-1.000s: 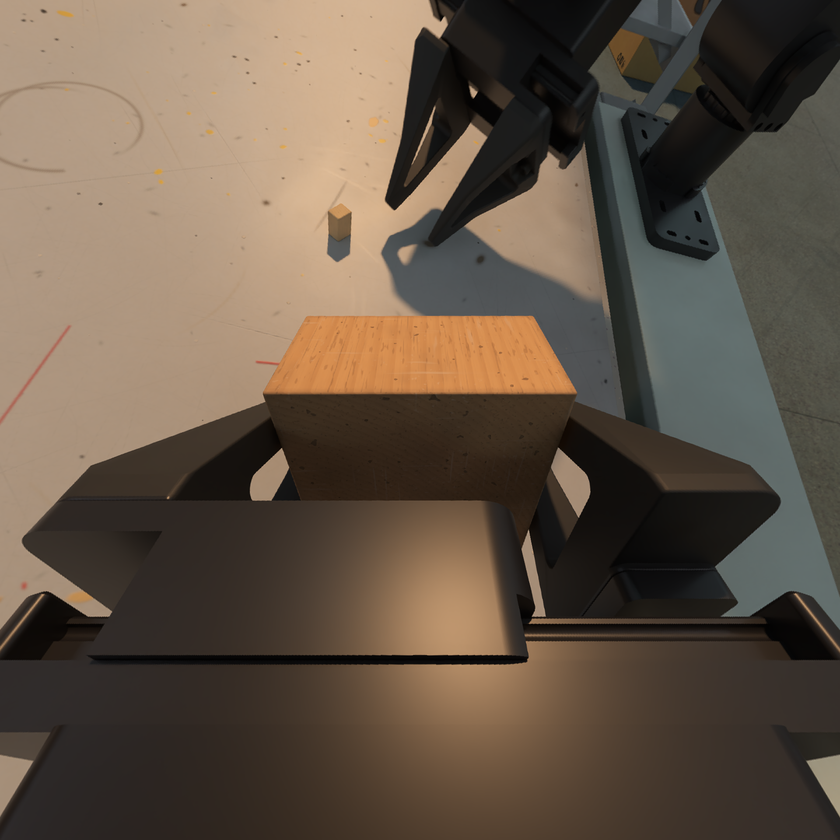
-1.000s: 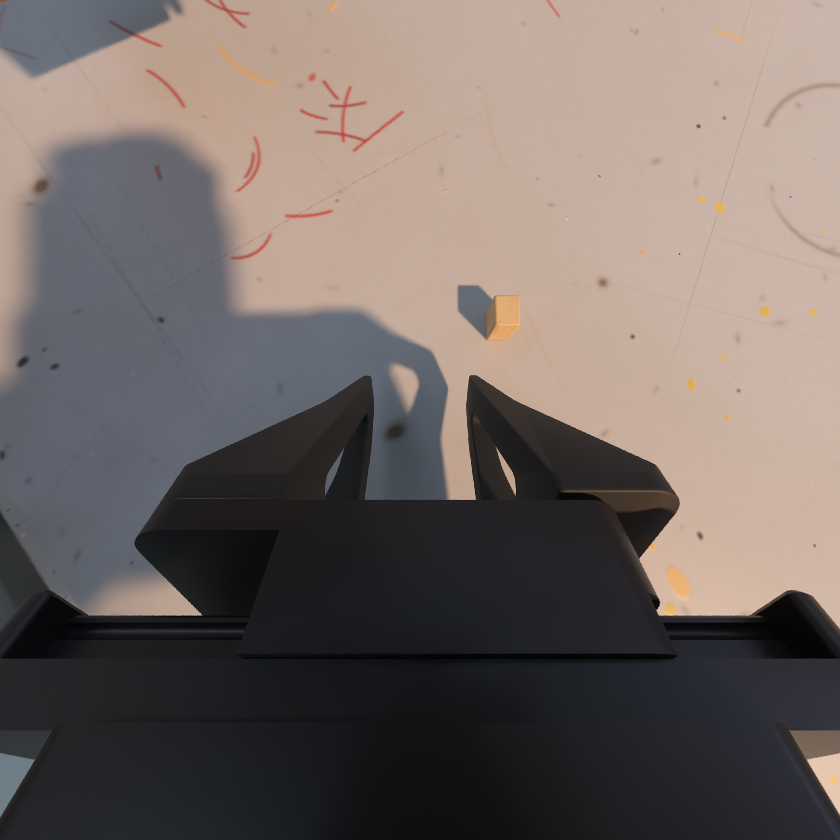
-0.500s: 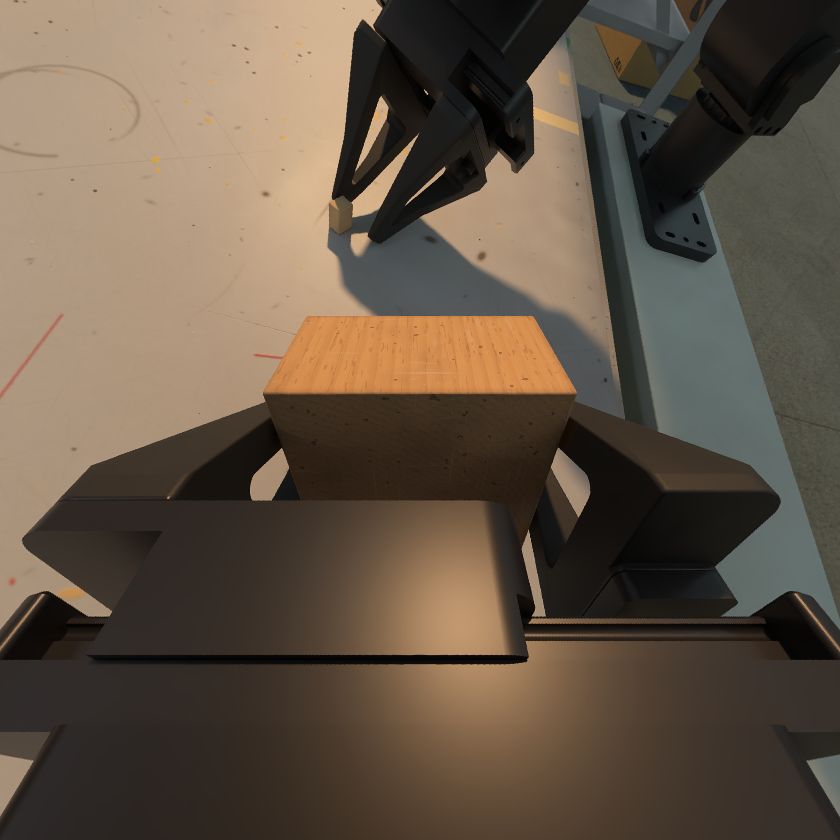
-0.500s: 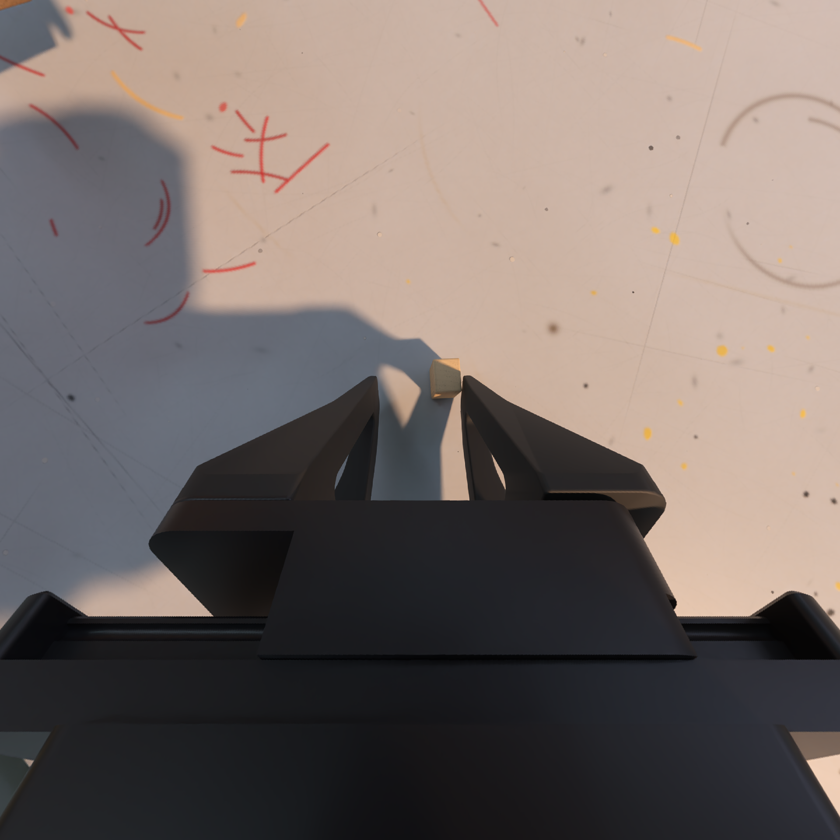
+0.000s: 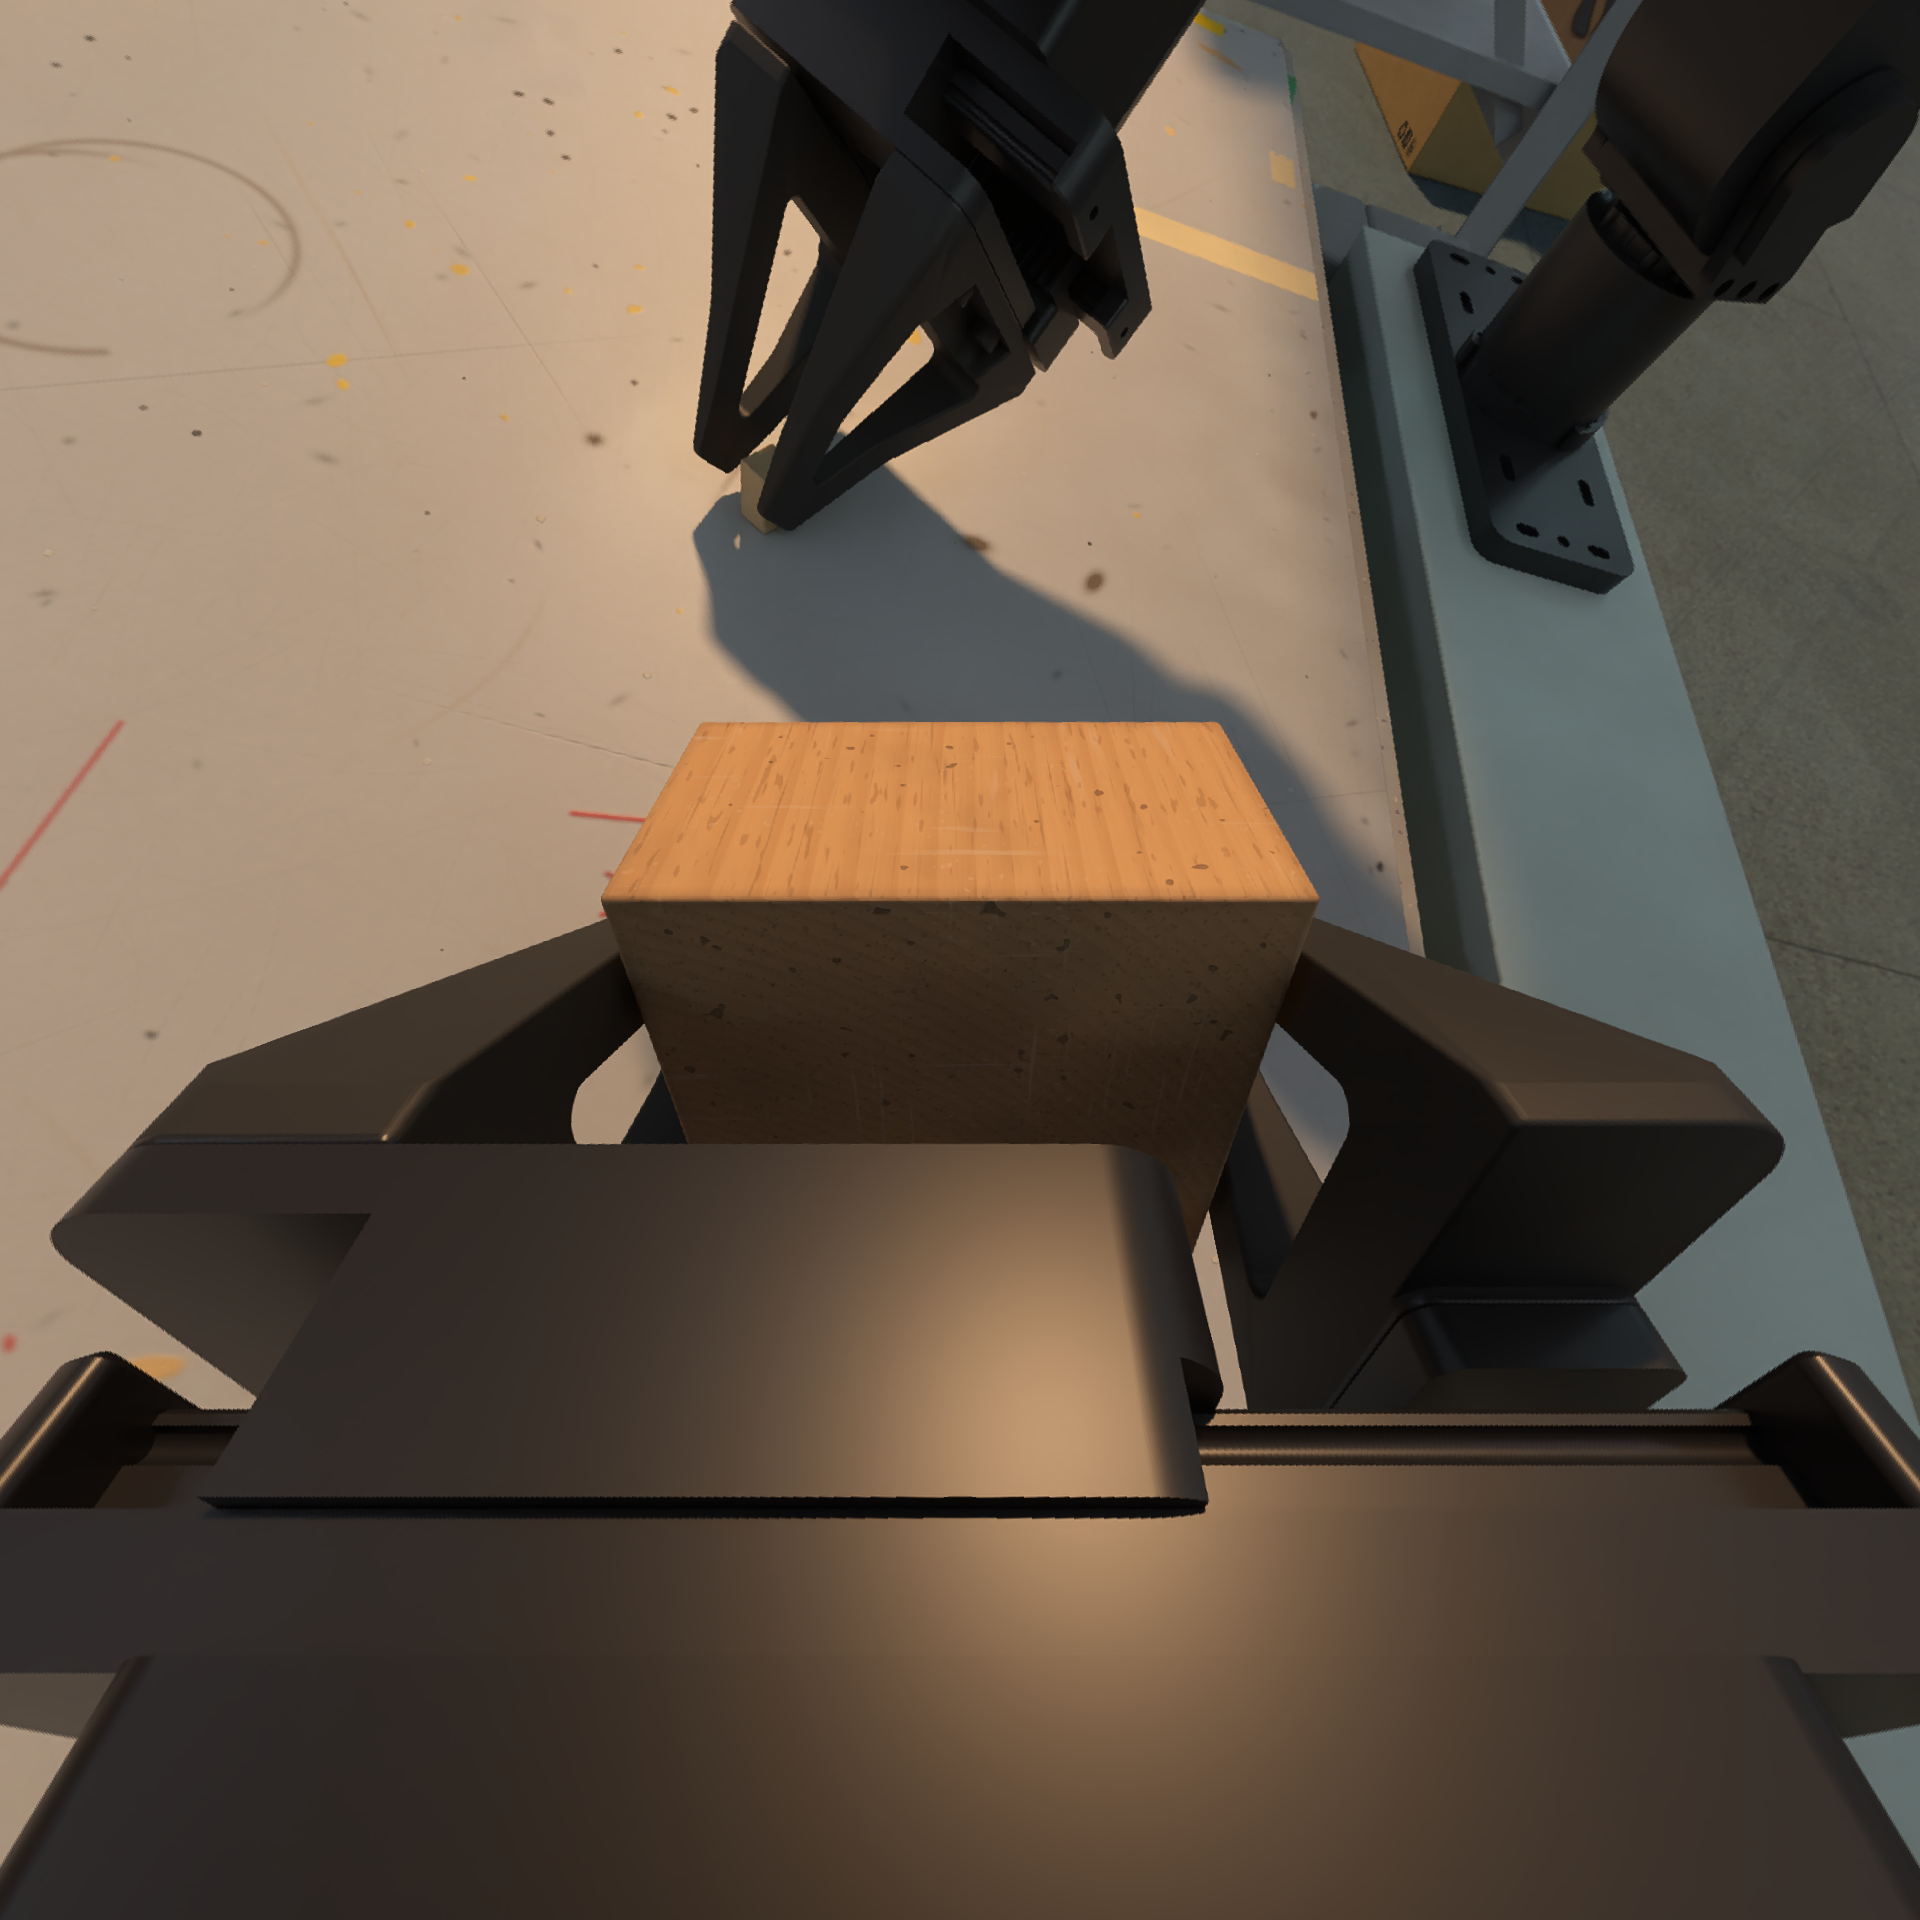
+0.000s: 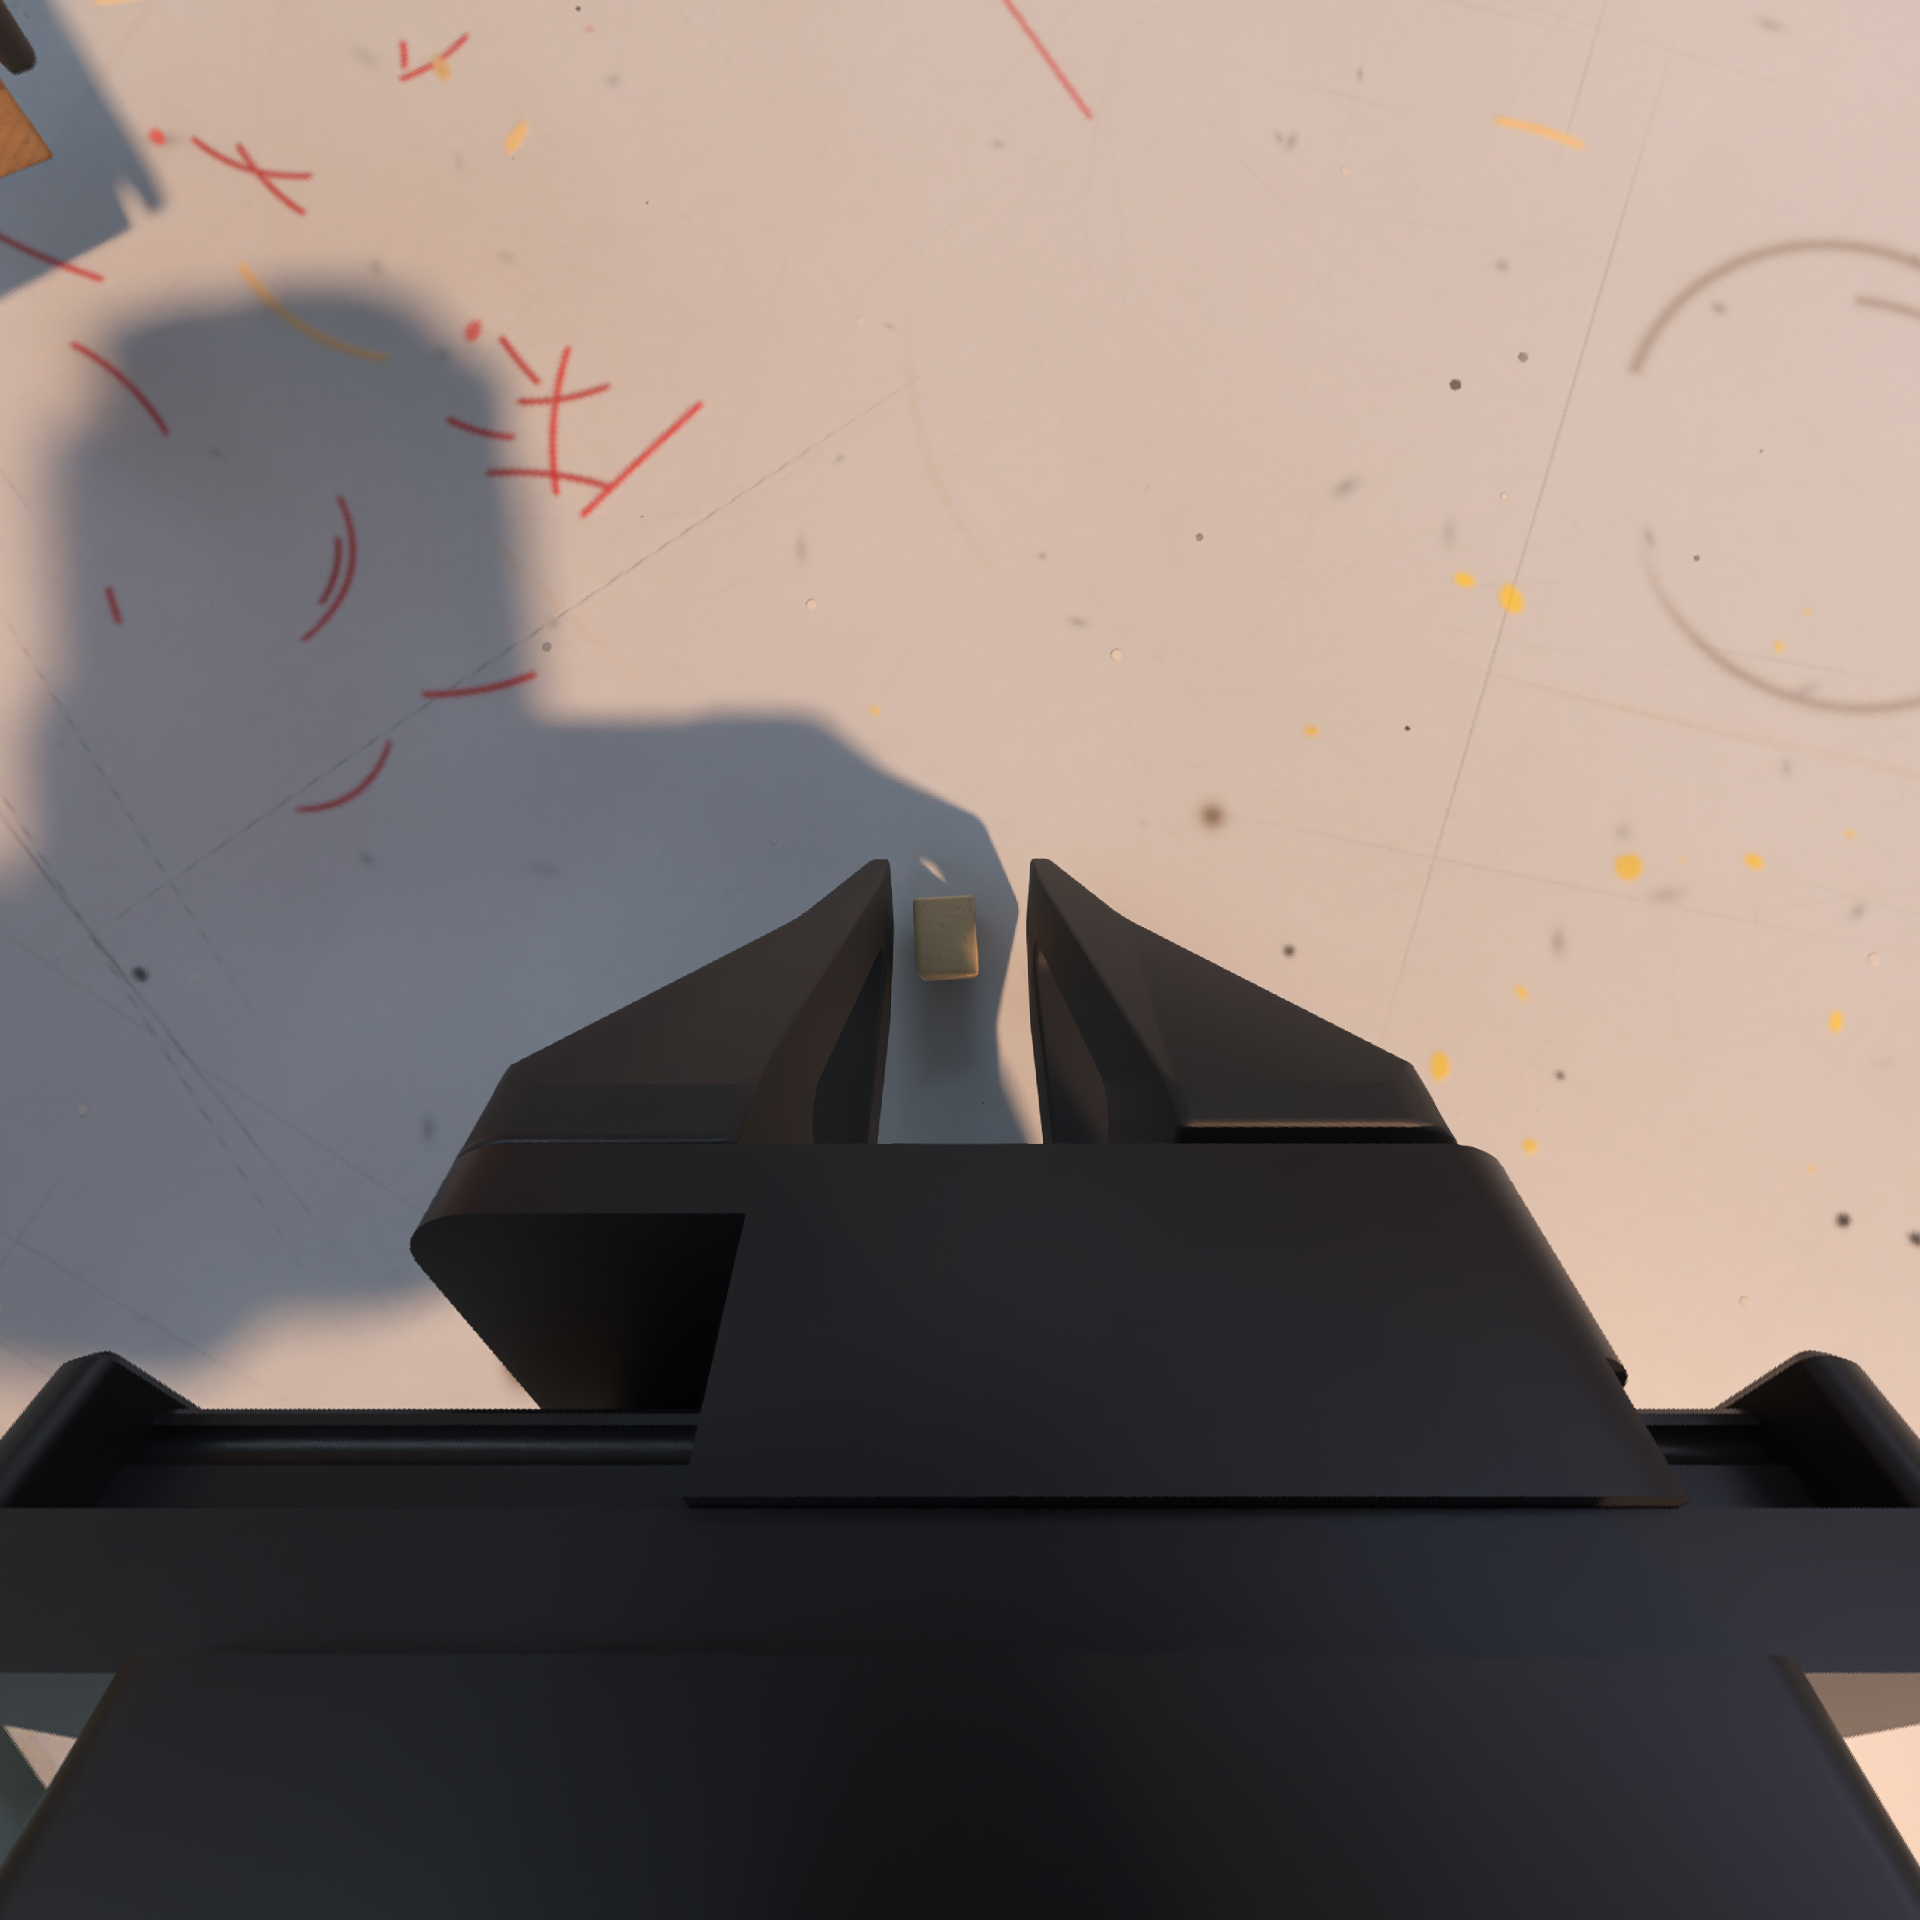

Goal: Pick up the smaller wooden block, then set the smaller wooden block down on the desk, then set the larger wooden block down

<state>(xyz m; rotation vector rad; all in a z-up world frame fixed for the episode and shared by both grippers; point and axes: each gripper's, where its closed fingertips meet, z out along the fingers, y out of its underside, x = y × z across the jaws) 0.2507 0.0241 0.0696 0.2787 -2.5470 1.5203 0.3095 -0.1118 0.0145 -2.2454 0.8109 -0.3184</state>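
Straddling the smaller wooden block (image 6: 945, 937), the right hand (image 6: 959, 883) hangs open, fingers either side without touching it, on the counter (image 6: 1247, 416). The left hand (image 5: 956, 1018) grips the larger wooden block (image 5: 961, 904). Pickup is underway; closing squarely comes next.

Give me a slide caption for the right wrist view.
Open right gripper straddles the small block on the desk, not yet gripping it.
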